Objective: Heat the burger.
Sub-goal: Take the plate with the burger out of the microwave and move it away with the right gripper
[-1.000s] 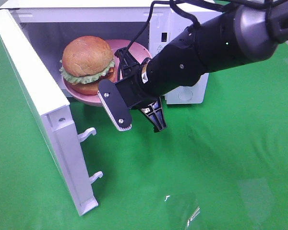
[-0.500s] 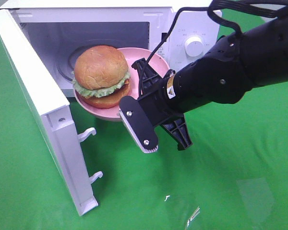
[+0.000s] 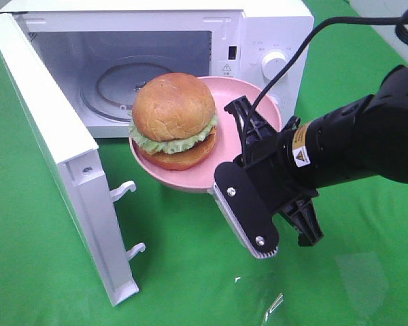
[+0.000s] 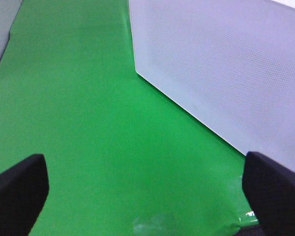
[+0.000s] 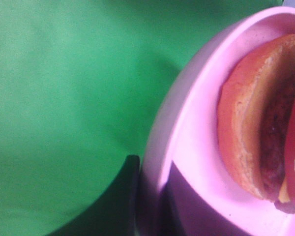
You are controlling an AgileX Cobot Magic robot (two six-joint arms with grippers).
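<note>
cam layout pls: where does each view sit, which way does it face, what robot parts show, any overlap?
Exterior high: above the front, looking down at the open microwave, burger on plate, right arm and right gripper.
Left wrist: low, facing the green cloth and microwave door; open left gripper fingertips show.
Right wrist: close on the plate rim, right gripper shut on it.
Shared: burger and plate, exterior and right wrist; door, exterior and left wrist.

Glossy pink plate; matt green cloth
</note>
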